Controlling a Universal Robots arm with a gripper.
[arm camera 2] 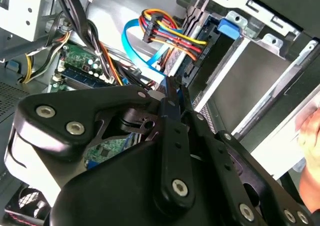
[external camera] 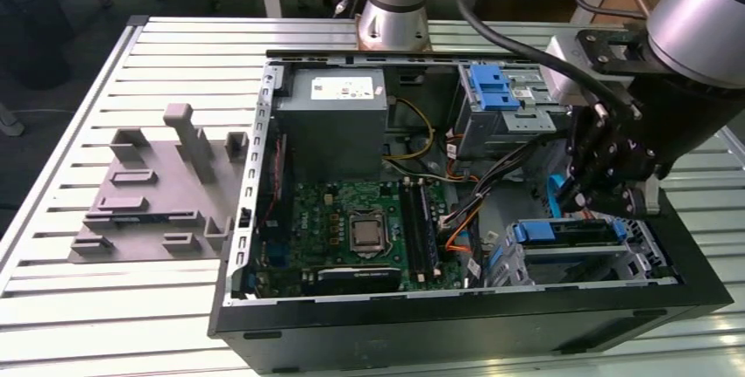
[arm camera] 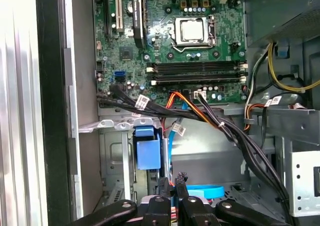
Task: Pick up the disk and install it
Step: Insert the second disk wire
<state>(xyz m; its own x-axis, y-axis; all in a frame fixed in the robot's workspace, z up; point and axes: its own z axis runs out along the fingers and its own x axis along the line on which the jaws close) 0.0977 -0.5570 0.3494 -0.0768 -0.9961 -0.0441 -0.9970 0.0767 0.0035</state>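
The disk sits in the lower drive bay at the front corner of the open computer case, on the exterior view's right. Its blue frame end faces the inside of the case, and it shows in the first wrist view as a blue block. My black gripper hangs just above the disk, beside a looping blue data cable. In both wrist views the fingertips stand pressed close together, most likely with something thin between them. The gripper points almost straight down.
The motherboard lies in the case's middle, and the grey power-supply box is at its back. An upper drive cage with a blue bracket is near the arm's base. Black cable bundles cross the case. A grey fixture block rests on the slatted table.
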